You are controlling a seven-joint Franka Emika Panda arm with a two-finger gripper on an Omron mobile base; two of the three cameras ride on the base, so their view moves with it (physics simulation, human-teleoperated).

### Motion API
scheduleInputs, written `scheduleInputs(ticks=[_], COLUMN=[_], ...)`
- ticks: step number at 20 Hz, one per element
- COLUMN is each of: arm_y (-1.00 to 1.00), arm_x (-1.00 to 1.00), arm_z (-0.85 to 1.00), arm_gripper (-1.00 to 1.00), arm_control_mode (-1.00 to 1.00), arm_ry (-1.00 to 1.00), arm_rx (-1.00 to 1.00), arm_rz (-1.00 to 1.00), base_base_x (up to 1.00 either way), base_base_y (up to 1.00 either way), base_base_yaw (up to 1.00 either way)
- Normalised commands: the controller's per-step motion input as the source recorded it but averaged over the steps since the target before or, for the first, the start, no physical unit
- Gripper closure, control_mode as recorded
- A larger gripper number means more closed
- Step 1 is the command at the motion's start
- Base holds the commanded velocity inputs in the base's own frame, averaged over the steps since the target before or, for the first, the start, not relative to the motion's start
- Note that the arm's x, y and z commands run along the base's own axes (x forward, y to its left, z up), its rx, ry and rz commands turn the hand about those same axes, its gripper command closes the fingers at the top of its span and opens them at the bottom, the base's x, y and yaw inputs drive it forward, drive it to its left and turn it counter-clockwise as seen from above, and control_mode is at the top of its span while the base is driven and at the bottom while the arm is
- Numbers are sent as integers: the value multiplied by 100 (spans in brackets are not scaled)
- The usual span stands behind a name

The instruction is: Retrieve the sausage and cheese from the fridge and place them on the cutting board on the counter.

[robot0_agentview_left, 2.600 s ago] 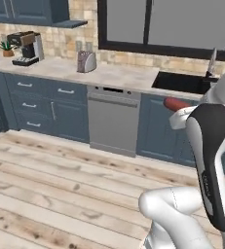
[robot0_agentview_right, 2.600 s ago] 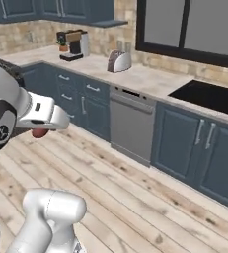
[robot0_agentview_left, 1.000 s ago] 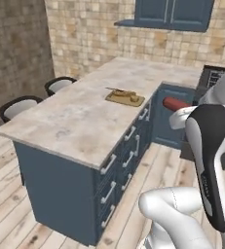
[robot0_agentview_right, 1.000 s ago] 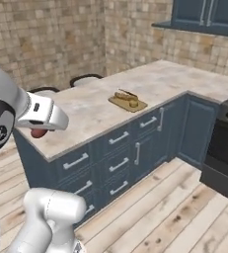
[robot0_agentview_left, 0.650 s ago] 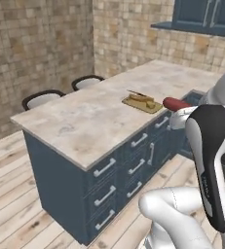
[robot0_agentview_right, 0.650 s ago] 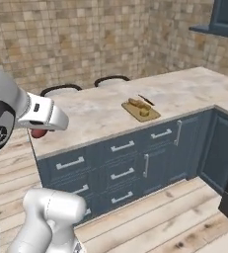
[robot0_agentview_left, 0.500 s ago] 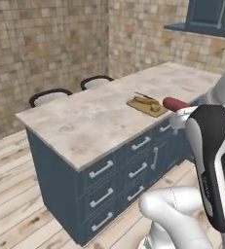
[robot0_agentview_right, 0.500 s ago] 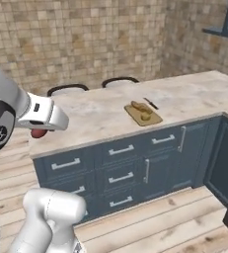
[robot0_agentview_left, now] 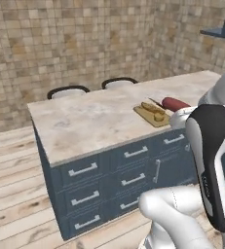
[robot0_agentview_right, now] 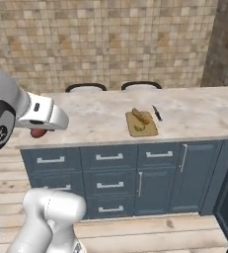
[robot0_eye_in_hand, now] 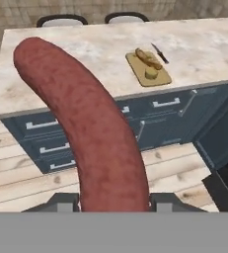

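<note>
My gripper (robot0_eye_in_hand: 113, 200) is shut on the sausage (robot0_eye_in_hand: 86, 123), a long reddish-brown link that rises up the middle of the hand view. From the left base camera the sausage (robot0_agentview_left: 175, 103) pokes out beside the hand, held in the air short of the counter (robot0_agentview_left: 84, 121). On the counter (robot0_eye_in_hand: 199, 44) ahead lies the light-brown cutting board (robot0_eye_in_hand: 148, 69). It carries a pale yellow rounded lump, the cheese (robot0_eye_in_hand: 151, 73), and a longer tan piece (robot0_eye_in_hand: 146, 58). The board (robot0_agentview_right: 141, 123) sits near the counter's front edge. The fridge is out of view.
A dark knife (robot0_eye_in_hand: 160, 53) lies just right of the board. Two black stools (robot0_agentview_right: 86, 87) stand behind the island against a tiled wall. Navy drawers with silver handles (robot0_agentview_right: 109, 156) face me over wooden floor.
The whole picture has shifted as the base moved: the island now lies square in front and closer. The sausage stays in the gripper, unchanged.
</note>
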Motion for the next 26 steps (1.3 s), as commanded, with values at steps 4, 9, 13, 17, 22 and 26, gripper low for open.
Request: scheduleInputs(ticks=[4, 9, 13, 17, 22, 26], arm_y=[0, 0, 0, 0, 0, 0], arm_x=[0, 0, 0, 0, 0, 0], arm_z=[0, 0, 0, 0, 0, 0], arm_gripper=[100, 100, 100, 100, 100, 100], arm_control_mode=[100, 100, 100, 100, 100, 100], arm_ry=[0, 0, 0, 0, 0, 0], arm_rx=[0, 0, 0, 0, 0, 0], arm_rz=[0, 0, 0, 0, 0, 0], base_base_x=[16, 16, 4, 19, 30, 57], base_base_y=[-99, -82, -62, -66, -72, -17], base_base_yaw=[53, 55, 45, 35, 16, 0])
